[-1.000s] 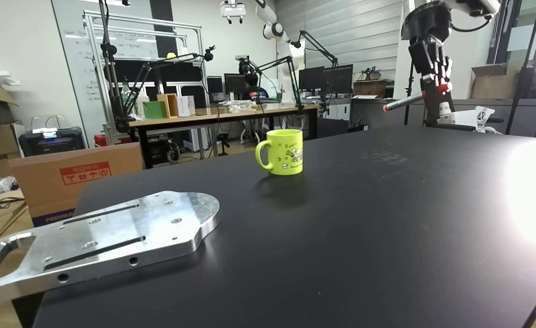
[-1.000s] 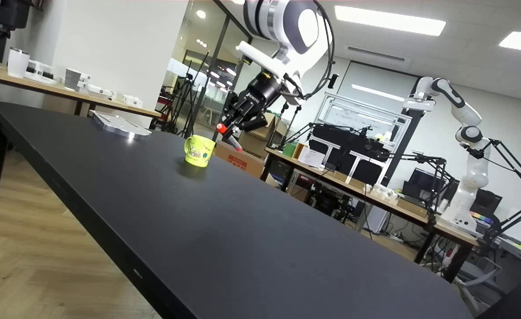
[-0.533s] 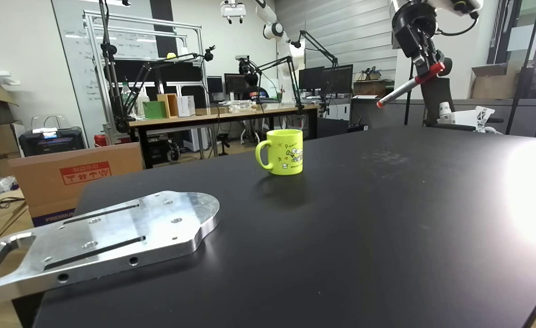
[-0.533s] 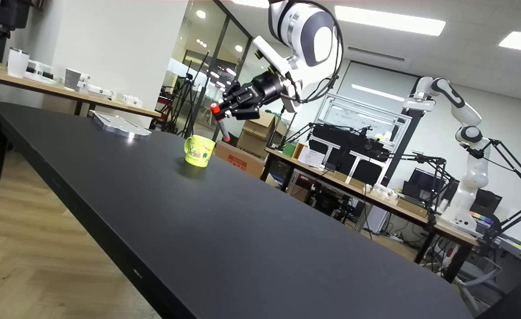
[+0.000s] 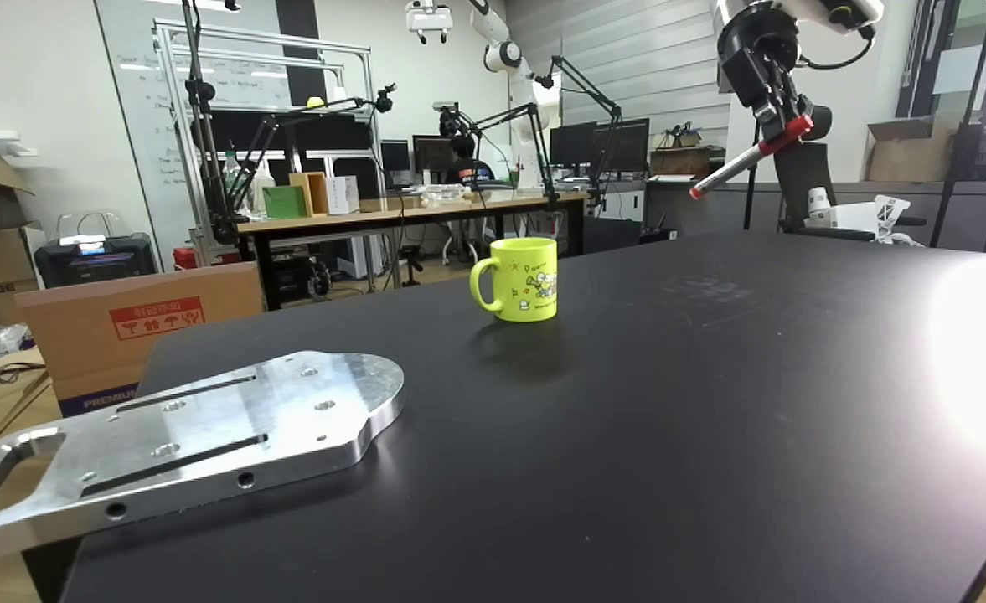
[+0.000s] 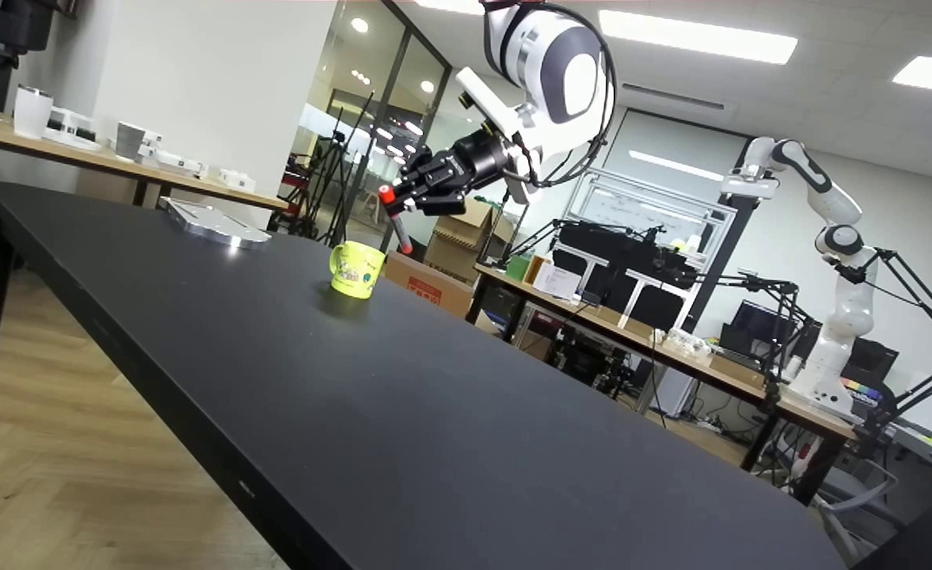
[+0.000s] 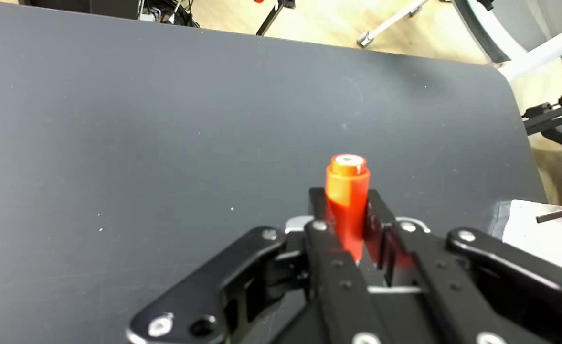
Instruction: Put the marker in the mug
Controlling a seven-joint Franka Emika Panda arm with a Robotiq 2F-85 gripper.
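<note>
Red marker [image 5: 751, 157] with a greyish barrel is up in the air, not touching the table [image 5: 668, 435]. Wrist view: tool [image 7: 346, 203] drawn in on the marker's red upper part, holding it from both sides. So picking and lifting look done. In both exterior views the marker slants, free end lower, not yet vertical. Yellow-green mug [image 5: 526, 280] stands upright on the table, in an exterior view well apart from the marker and lower; the marker is not in it. Mug not seen in the wrist view. Metal plate [image 5: 216, 420] also on the table, apart from the mug; no part in the job, I judge. Left to do, by my reckoning: bring the marker across, tip it steeper, put the free end over the mug's mouth, lower, let go. Perhaps half done. Risk at this slant: free end knocking the rim and shifting the mug.
</note>
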